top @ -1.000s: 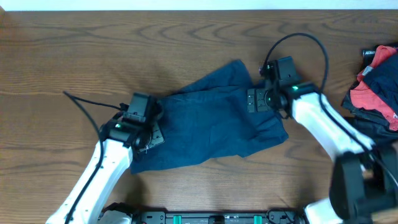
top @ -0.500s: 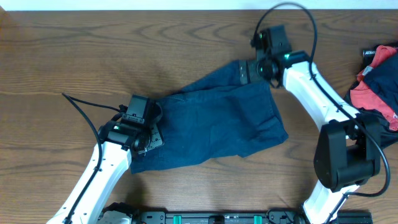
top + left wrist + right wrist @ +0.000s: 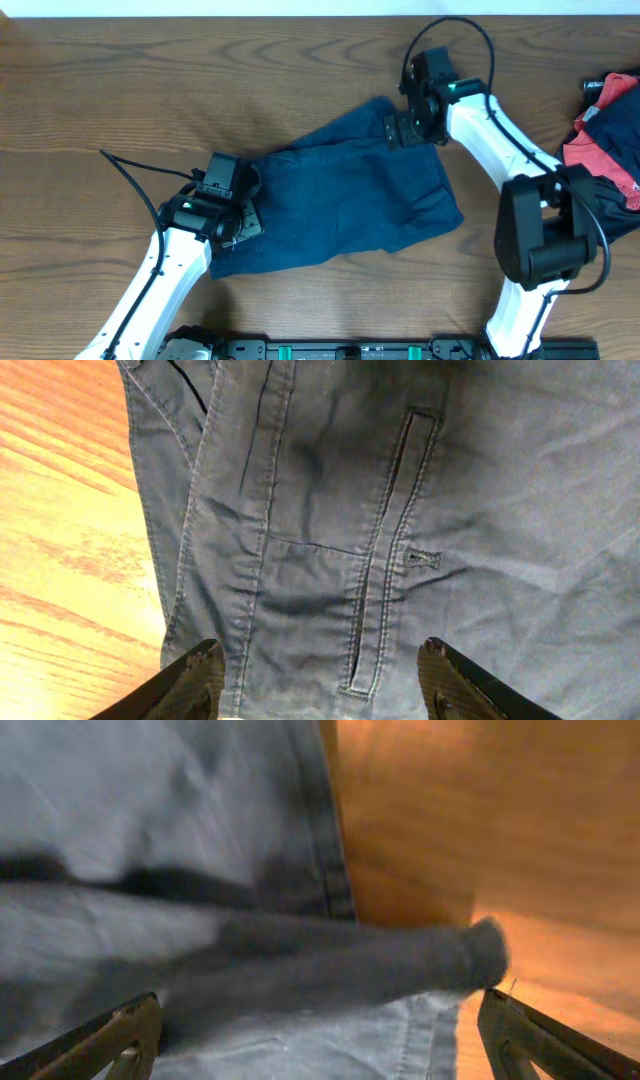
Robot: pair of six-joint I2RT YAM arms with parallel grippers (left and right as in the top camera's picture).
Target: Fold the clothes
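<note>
You have one pair of dark blue shorts (image 3: 350, 195) lying spread and rumpled in the middle of a brown wooden surface (image 3: 120, 90). They run on a slant, one end toward the front left and the other toward the back right.

Two arms are in view, one hand each. Your left hand (image 3: 243, 217) sits over the shorts' front-left end. In the left wrist view its two fingers (image 3: 195, 682) stand wide apart, unclosed, above flat cloth with a stitched pocket slit (image 3: 385, 560). The shorts' left edge lies just beside the left finger, with bare wood beyond it.

Your right hand (image 3: 398, 130) is at the shorts' back-right corner. In the right wrist view, which is blurred, its fingers (image 3: 128, 1032) are also spread wide. A rolled ridge of cloth (image 3: 340, 965) crosses between them, and a hemmed edge runs to bare wood at the right.

One heap of other clothes (image 3: 605, 135), red and dark, lies well to the right of the shorts at the surface's edge. Wide bare wood shows behind and to the left of the shorts, and a narrower band in front of them.
</note>
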